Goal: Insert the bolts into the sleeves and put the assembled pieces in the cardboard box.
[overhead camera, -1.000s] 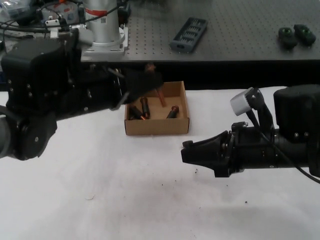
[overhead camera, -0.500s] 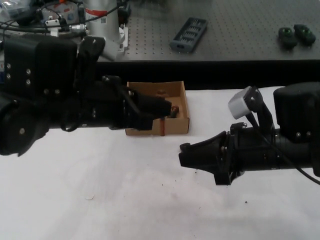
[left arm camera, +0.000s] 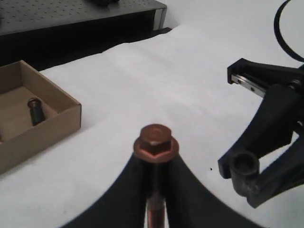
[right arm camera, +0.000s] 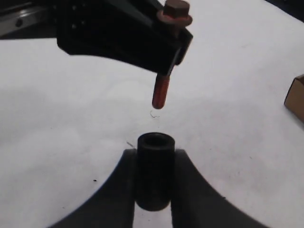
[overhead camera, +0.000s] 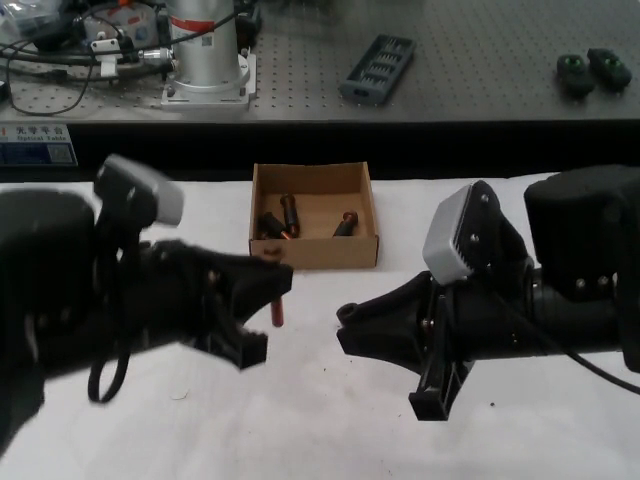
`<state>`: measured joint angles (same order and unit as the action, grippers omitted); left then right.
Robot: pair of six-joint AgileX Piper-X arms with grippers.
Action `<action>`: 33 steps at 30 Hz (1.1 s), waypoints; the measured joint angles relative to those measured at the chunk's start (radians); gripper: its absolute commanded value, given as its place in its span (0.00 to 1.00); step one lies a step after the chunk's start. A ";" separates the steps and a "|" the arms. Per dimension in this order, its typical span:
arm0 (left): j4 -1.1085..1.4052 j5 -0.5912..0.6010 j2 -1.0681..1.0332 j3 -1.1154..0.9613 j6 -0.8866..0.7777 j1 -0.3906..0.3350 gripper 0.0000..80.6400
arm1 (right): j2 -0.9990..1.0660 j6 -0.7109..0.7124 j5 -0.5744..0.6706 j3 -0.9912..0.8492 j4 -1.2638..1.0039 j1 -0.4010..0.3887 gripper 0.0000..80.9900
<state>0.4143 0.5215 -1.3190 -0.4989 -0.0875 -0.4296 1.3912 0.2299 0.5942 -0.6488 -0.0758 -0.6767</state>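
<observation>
The left gripper (overhead camera: 272, 292) is clenched on a copper-coloured bolt (left arm camera: 155, 141), which is held upright by its shank, hex head on top, tip hanging free above the bench. The right gripper (right arm camera: 154, 183) is clamped on a black sleeve (right arm camera: 155, 176), bore facing up. Both are held apart from each other, in front of the cardboard box (overhead camera: 313, 257), in which three assembled pieces (overhead camera: 288, 214) are laid. Main risk, as judged: misalignment. In the right wrist view the bolt tip is seen above and beyond the bore, not over it; if it is lowered off-axis it is likely to be stopped on the sleeve rim, and the bolt may be pushed up or tilted between the fingers. Lesser risk: the bolt is gripped on a narrow shank, so it could be rotated or dropped by a side load. Least: the sleeve could be twisted in its grip if the bolt binds. Surface: the bench is covered by a white sheet (overhead camera: 330, 430), lightly speckled. Behind it a dark perforated table (overhead camera: 470, 50) is noted, on which a metal column (overhead camera: 205, 50), loose cables (overhead camera: 50, 50), a dark slotted tray (overhead camera: 378, 68) and two small dark knobs (overhead camera: 595, 70) are set.
</observation>
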 measured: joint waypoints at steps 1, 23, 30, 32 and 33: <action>0.038 -0.012 0.000 0.020 -0.006 0.000 0.01 | 0.010 0.003 -0.002 0.012 -0.034 0.000 0.05; 0.250 -0.065 -0.004 0.075 -0.020 -0.149 0.01 | -0.016 -0.120 0.041 0.216 -0.435 0.000 0.05; 0.321 -0.024 -0.004 0.075 -0.071 -0.150 0.01 | -0.016 -0.163 0.152 0.216 -0.437 0.000 0.05; 0.358 0.000 -0.004 0.075 -0.105 -0.150 0.01 | -0.016 -0.165 0.173 0.216 -0.437 0.000 0.05; 0.369 0.014 -0.004 0.075 -0.123 -0.150 0.01 | -0.016 -0.165 0.178 0.216 -0.437 0.000 0.05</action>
<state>0.7833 0.5358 -1.3228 -0.4242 -0.2110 -0.5791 1.3748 0.0646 0.7723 -0.4328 -0.5132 -0.6767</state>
